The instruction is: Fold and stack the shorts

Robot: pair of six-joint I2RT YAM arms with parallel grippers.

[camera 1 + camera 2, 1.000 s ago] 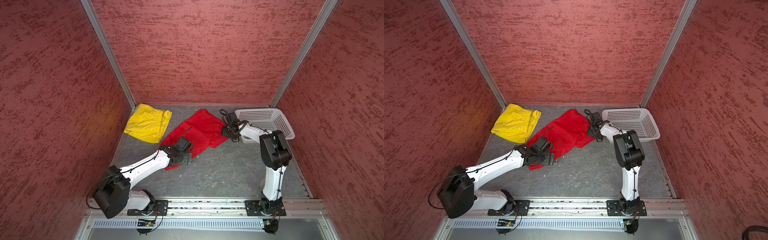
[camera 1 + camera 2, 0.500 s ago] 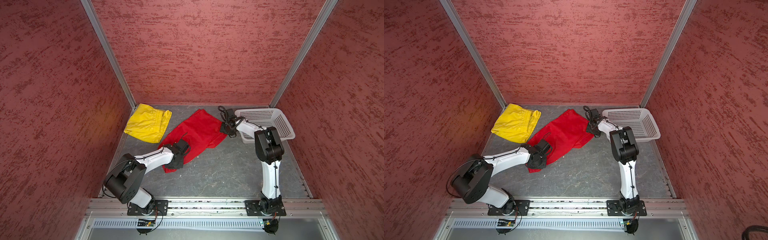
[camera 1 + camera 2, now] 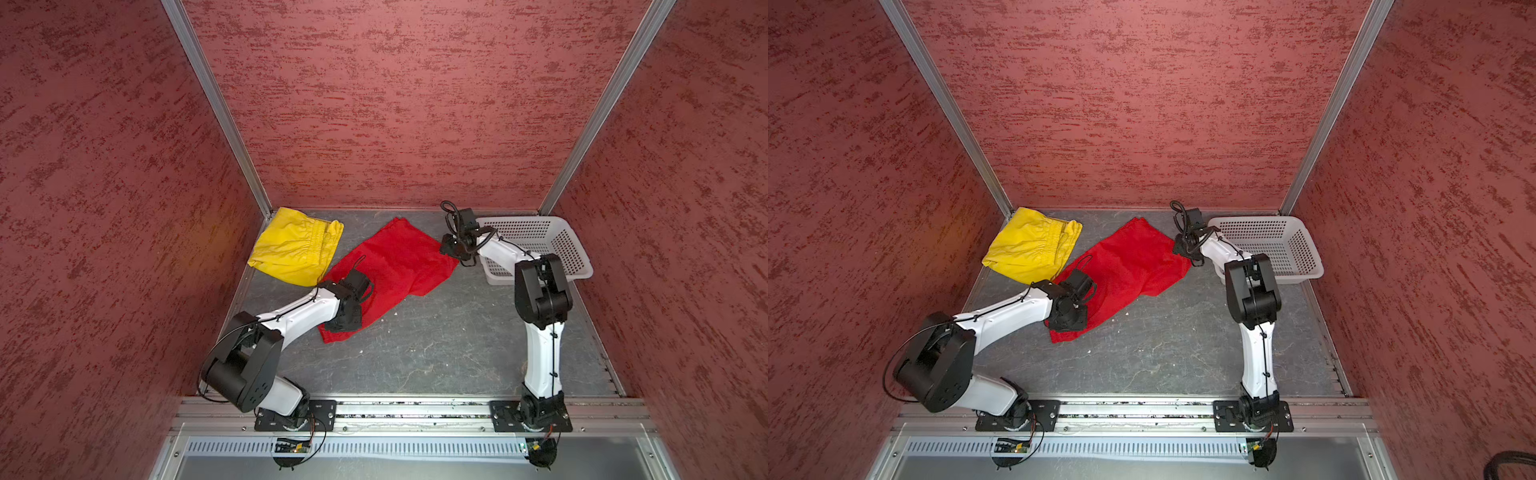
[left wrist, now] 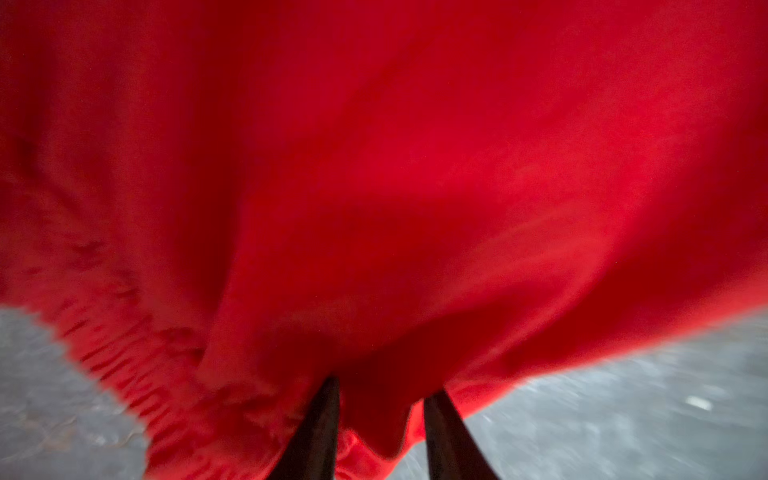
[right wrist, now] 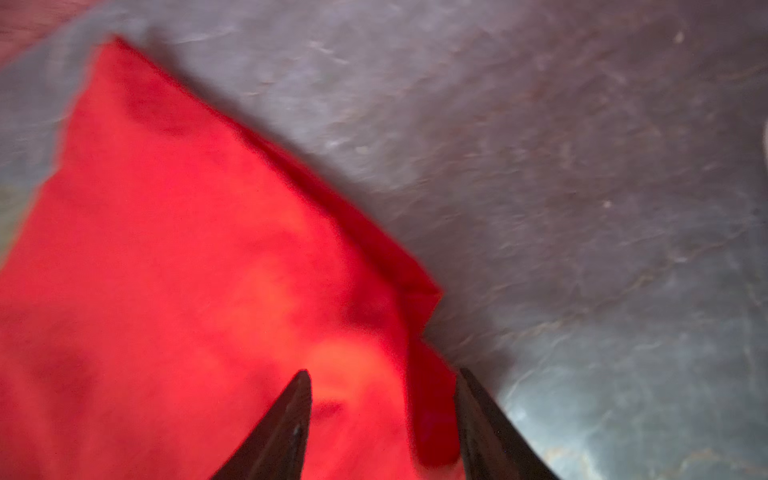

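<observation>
Yellow cloth sits furthest left: the yellow shorts [image 3: 297, 249] lie rumpled in the far left corner of the grey worktop [image 3: 436, 345], their gathered waistband facing up, and neither of my arms touches them. Close against their near edge begins the red shorts [image 3: 395, 266], spread slantwise across the middle of the worktop, from a near-left end up to a far-right edge. My left tool [image 4: 380, 390] is down on that near-left end. From its wrist view red fabric fills almost everything, with the puckered elastic waistband running along one side. The two dark tips stand part-way apart with a fold of red bunched between them, but I cannot tell whether that fold is actually pinched or only lying in the gap. My right tool [image 5: 384, 374] is at the far-right edge of the same red pair. Its tips are spread wide, one over the cloth and one at the cloth's border by bare worktop, and it has hold of nothing. Furthest right stands the white perforated basket [image 3: 573, 249], with my right forearm crossing in front of its left end in both top views.
</observation>
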